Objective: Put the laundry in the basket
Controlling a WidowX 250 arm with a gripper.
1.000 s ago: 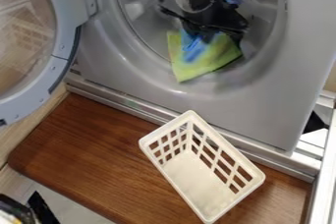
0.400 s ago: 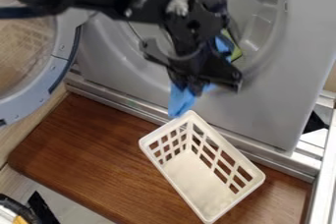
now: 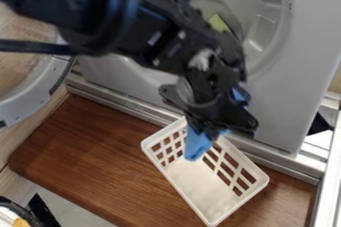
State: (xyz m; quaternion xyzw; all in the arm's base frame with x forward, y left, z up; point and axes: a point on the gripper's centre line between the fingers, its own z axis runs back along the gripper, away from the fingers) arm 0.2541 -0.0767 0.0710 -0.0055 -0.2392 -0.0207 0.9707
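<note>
The black gripper [image 3: 212, 130] hangs over the upper end of the white basket, shut on a blue cloth. The blue cloth [image 3: 196, 145] dangles below it, its lower end over the basket's opening; another bit of blue shows beside the gripper's right side. The white plastic basket [image 3: 200, 183], with lattice walls, sits at a slant on the brown wooden board, and its visible floor is bare. A yellow-green cloth [image 3: 218, 23] peeks out behind the arm at the washing machine's opening, mostly hidden.
The grey washing machine [image 3: 279, 96] stands behind the basket, with its round door [image 3: 27, 91] swung open at the left. A metal rail [image 3: 133, 104] runs along the machine's base. The wooden board [image 3: 100, 156] extends left of the basket. A dark object lies at the lower left corner.
The arm has come out of the drum and down, carrying the blue cloth from the machine's opening to above the basket. The yellow-green cloth stays behind at the drum.
</note>
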